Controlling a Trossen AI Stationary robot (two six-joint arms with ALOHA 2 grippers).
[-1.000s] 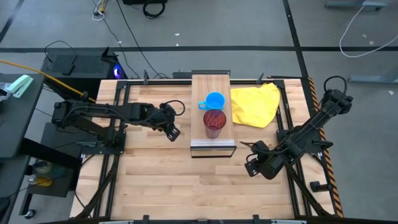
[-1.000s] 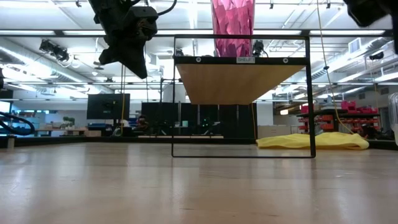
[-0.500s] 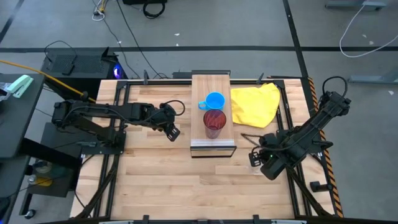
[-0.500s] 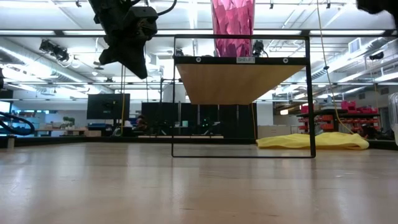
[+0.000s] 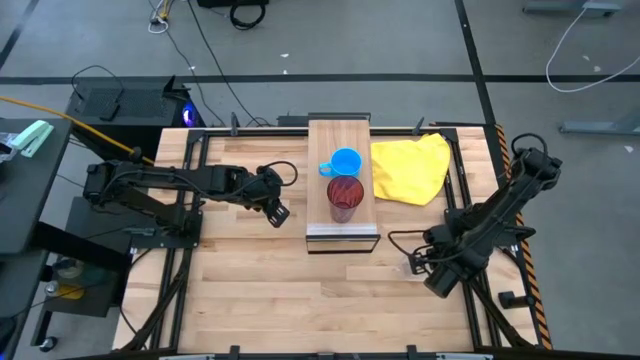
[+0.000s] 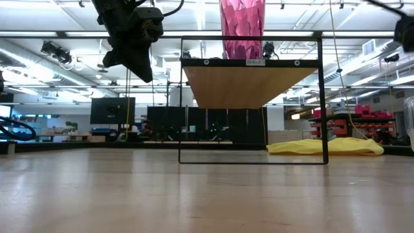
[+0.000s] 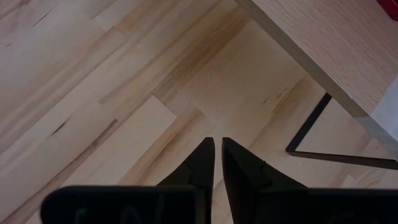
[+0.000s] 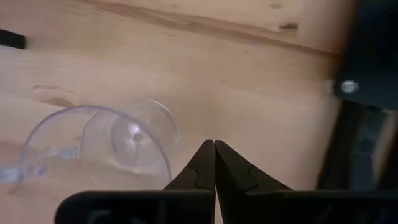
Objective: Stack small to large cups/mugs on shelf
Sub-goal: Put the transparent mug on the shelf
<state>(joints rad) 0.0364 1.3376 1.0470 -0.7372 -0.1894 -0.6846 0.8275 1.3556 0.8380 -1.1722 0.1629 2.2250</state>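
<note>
High view first: where do the cups stand?

– The red tumbler (image 5: 343,199) stands upright on the shelf (image 5: 340,135) near its front end. The blue mug (image 5: 346,162) is just behind it on the same board, with its handle toward the left arm's side. A yellow cloth (image 5: 410,168) lies on the worktop (image 5: 260,290) beside the shelf.

– And the little glass one?

– From above I can hardly make it out. The right wrist view shows the clear glass cup (image 8: 106,146) standing upright on the worktop, just beside the right end effector (image 8: 214,152). Those fingers are pressed together and pinch nothing.

– The other arm?

– The left end effector (image 5: 278,212) hangs above the worktop, left of the shelf. Its wrist view shows the fingers (image 7: 202,165) nearly together with only a thin slit between them, and nothing is held.

– Anything the low view adds?

– It shows the underside of the shelf and its dark frame. The picture's top edge cuts off the tumbler's upper part. The mug and the glass cup do not show there, and only a scrap of the right arm shows at the corner.

– Contents?

– The mug's inside shows plain blue. What the tumbler holds I cannot tell.
</note>
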